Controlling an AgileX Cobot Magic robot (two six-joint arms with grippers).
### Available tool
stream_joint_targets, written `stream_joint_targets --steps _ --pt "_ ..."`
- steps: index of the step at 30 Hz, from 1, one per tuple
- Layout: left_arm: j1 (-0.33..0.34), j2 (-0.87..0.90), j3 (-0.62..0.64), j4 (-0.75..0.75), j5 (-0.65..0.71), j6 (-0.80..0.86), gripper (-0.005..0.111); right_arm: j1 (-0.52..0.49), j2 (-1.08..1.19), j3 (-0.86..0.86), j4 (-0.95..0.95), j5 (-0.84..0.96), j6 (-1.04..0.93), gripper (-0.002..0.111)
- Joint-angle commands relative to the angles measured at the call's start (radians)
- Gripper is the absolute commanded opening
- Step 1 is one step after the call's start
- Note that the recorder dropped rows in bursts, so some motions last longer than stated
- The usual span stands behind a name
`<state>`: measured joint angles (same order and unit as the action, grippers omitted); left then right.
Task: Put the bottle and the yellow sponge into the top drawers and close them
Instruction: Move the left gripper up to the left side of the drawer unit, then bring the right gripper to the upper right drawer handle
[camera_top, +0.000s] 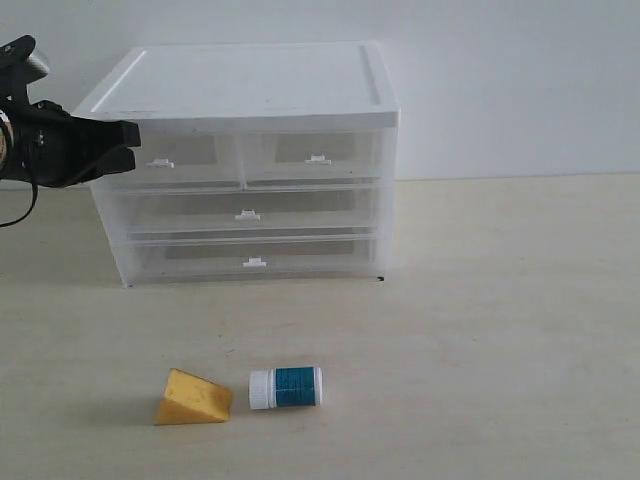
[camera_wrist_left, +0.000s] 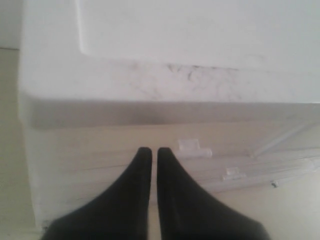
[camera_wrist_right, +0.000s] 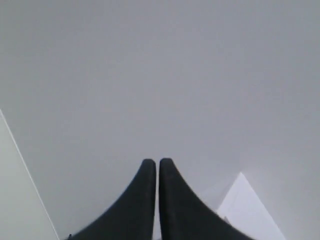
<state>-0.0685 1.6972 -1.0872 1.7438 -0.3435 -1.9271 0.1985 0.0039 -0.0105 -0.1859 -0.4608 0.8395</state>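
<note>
Item one, my left gripper (camera_wrist_left: 151, 150): two black tapered fingers (camera_wrist_left: 131, 200) drawn narrow, only a thin slit between the tips, nothing held. In the exterior view this left gripper (camera_top: 125, 135) is level with the top row of the white-topped, clear-fronted plastic cabinet (camera_top: 240, 85), at its left front corner. In the left wrist view the tips point at the front of the cabinet (camera_wrist_left: 150, 75), just beside the small white pull tab (camera_wrist_left: 192, 146); whether they touch the plastic I cannot tell. Item two, my right gripper (camera_wrist_right: 157, 161): black fingers likewise drawn almost together, empty, facing a plain pale grey surface; it does not appear in the exterior view. Item three, the top drawers, two half-width translucent ones side by side under the cabinet lid: left top drawer (camera_top: 165, 160) and right top drawer (camera_top: 315, 155), both pushed in flush. Item four, two full-width translucent drawers (camera_top: 245, 213) below them, also shut. Item five, the yellow sponge (camera_top: 192, 398), an orange-yellow wedge, on the pale table (camera_top: 500, 300) in front of the cabinet and well apart from it. Item six, the bottle (camera_top: 286, 387), small and squat, teal-blue label, lying on its side just beside the sponge, white cap toward it, a small gap between them.
</note>
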Motion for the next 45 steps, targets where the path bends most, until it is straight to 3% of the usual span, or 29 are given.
stream_joint_targets --steps 1,10,16,23,32,38,43,45 --pt "0.002 0.001 -0.007 0.001 -0.007 0.006 0.004 -0.009 0.019 -0.127 -0.144 0.108 0.022 0.0" --pt "0.002 0.001 -0.007 0.001 -0.004 0.006 0.004 -0.007 0.374 -0.365 -0.238 0.141 0.124 0.0" --pt "0.002 0.001 -0.007 0.001 -0.008 0.006 0.004 -0.007 0.673 -0.439 -0.271 -0.144 0.267 0.0" --pt "0.002 0.001 -0.007 0.001 -0.008 0.006 0.004 -0.007 1.021 -0.592 -0.695 -0.25 0.757 0.0" --pt "0.002 0.001 -0.007 0.001 -0.004 0.006 0.004 0.004 1.366 -0.619 -0.489 -0.429 0.761 0.0" --pt "0.002 0.001 -0.007 0.001 -0.018 0.006 0.004 0.153 1.59 -0.626 -0.192 -0.489 0.592 0.0" --pt "0.002 0.001 -0.007 0.001 -0.018 0.006 0.004 0.23 1.782 -0.787 -0.24 -0.495 0.699 0.002" --pt "0.002 0.001 -0.007 0.001 -0.018 0.006 0.004 0.232 1.872 -0.88 -0.309 -0.495 0.79 0.017"
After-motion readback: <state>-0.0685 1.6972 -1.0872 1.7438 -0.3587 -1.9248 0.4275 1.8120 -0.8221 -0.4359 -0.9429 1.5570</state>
